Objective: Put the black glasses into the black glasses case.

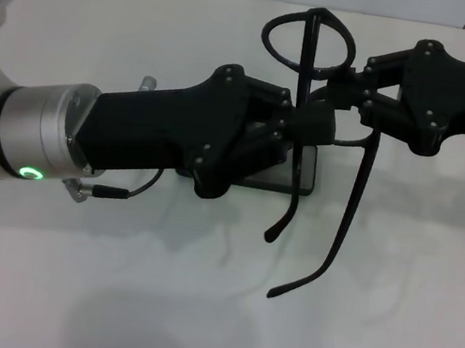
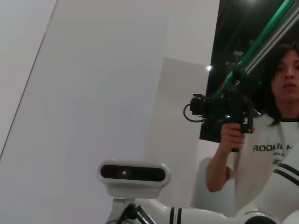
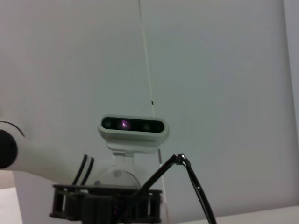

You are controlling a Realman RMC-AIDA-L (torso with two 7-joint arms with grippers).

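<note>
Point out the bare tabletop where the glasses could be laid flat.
Free: the near table below the black glasses, and the far-left strip behind the left gripper. Crowded: the middle, where both grippers, right gripper included, meet over the black glasses case.

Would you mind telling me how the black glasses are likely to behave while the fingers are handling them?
The black glasses, held up where the left gripper and right gripper meet, look light and fragile: thin frame, slim temple arms. One open arm hangs unsupported, so it would probably swing or snag on the black glasses case.

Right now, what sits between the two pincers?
Head view: the black glasses hang between the left pincer and right pincer, above the black glasses case.
</note>
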